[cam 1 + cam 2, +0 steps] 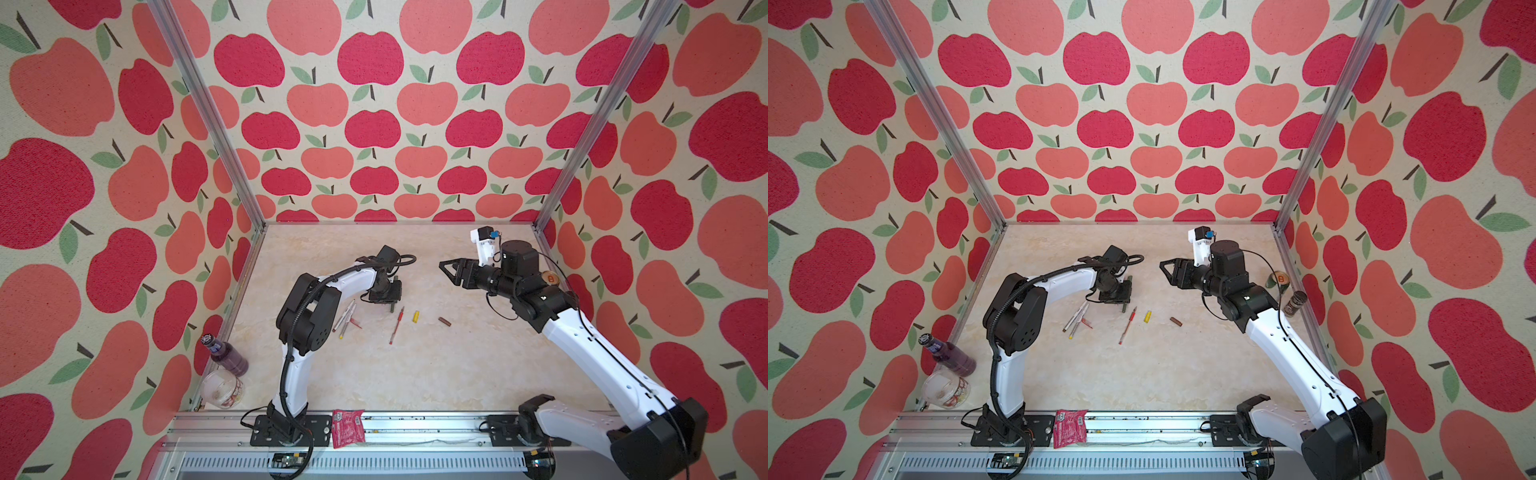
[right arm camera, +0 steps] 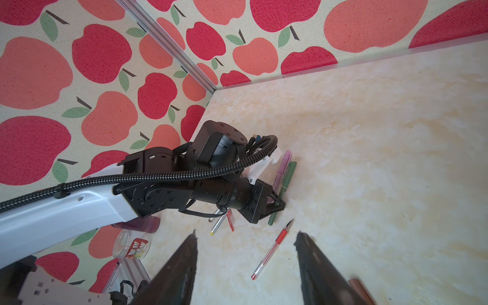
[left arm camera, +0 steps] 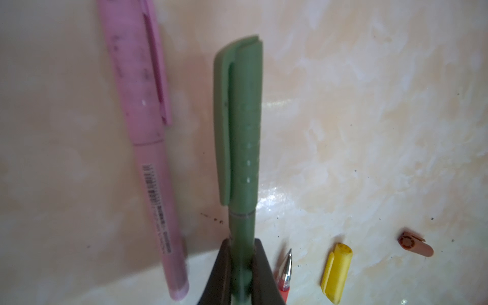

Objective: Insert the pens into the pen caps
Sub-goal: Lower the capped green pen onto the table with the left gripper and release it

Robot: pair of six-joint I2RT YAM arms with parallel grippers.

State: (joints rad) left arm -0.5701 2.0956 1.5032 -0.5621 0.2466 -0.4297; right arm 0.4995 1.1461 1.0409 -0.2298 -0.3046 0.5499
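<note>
Where the left arm [image 1: 307, 307] bends over the surface [image 1: 415, 374], two white pens [image 1: 345, 318] and a red cap [image 1: 355, 322] lie together just left of its wrist in both top views. The left gripper [image 3: 241, 244] is clamped on the barrel of the green pen [image 3: 244, 227], whose green cap [image 3: 237, 118] is already seated. Only the left wrist view shows that seam, while the top views give just short ends of the pen past the gripper. The lilac pen [image 3: 148, 158], capped too, lies on the surface just beside the green one. I cannot make it out in the top views, though the right wrist view catches both side by side. Next lies the uncapped red pen [image 1: 397, 326], then the yellow cap [image 1: 416, 316], then the brown cap [image 1: 444, 321], each apart from the others. The right gripper [image 2: 246, 233] hangs above the surface, jaws spread with nothing between them. In a top view a can [image 1: 1280, 279] and a spice jar [image 1: 1295, 303] stand by the right wall.
</note>
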